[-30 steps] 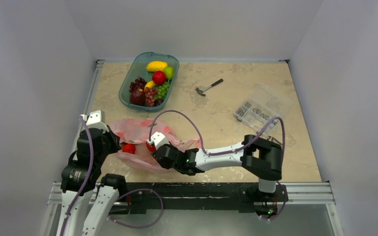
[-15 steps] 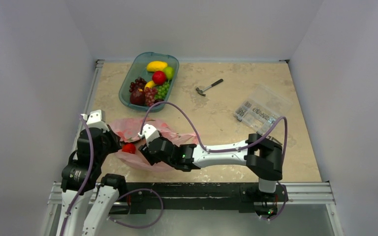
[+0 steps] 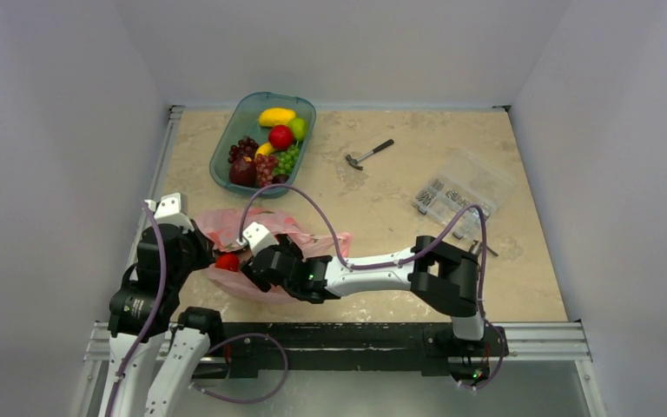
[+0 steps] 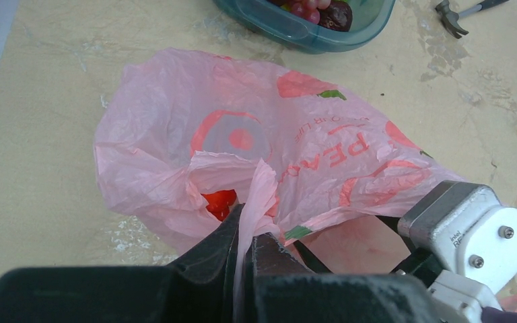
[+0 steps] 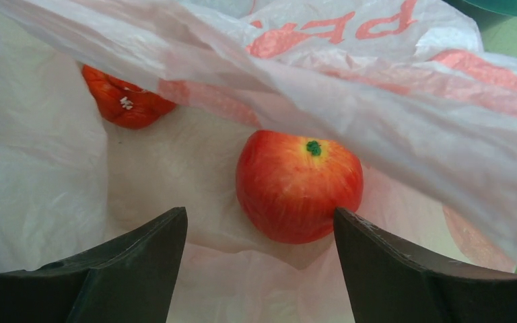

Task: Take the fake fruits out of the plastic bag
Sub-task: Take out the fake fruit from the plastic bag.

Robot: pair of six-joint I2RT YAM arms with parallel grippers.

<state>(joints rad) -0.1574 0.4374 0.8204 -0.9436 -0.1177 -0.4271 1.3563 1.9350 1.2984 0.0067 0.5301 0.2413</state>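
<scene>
The pink plastic bag lies at the near left of the table, its mouth facing the arms. My left gripper is shut on a strip of the bag's rim and holds the mouth up. My right gripper is open inside the bag, its fingers just short of a red-orange apple. A second red fruit lies deeper in, at the left, half hidden by a fold. That fruit shows red through the mouth and in the top view.
A teal tray with banana, apple, lime and grapes stands beyond the bag, its rim in the left wrist view. A small hammer and a clear box of screws lie to the right.
My right arm has pushed leftward, carrying its open gripper further into the bag's mouth. My left gripper has held still on the bag's rim.
</scene>
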